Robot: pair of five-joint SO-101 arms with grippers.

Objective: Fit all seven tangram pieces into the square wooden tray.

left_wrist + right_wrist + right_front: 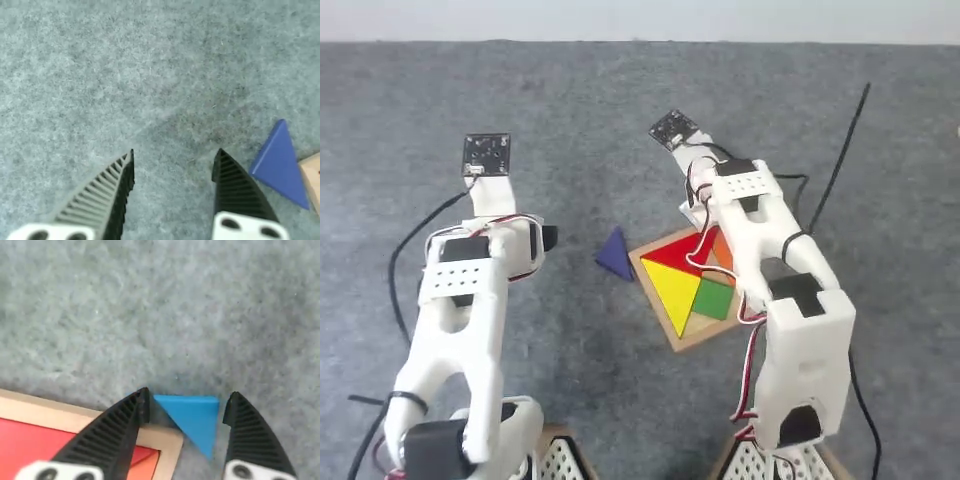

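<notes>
Beside the wooden tray [50,410], right jaws open astride a light-blue triangle [195,417]; left jaws likewise open.

My end effector [175,156], fingers spread, hangs over the grey tabletop [150,75]; a blue triangle [279,162] lies just beside the tray corner [312,175].

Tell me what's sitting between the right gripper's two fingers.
A light blue triangle lies on the grey mat between the open fingers of the right gripper, just off a corner of the wooden tray; the right wrist view shows it.
</notes>
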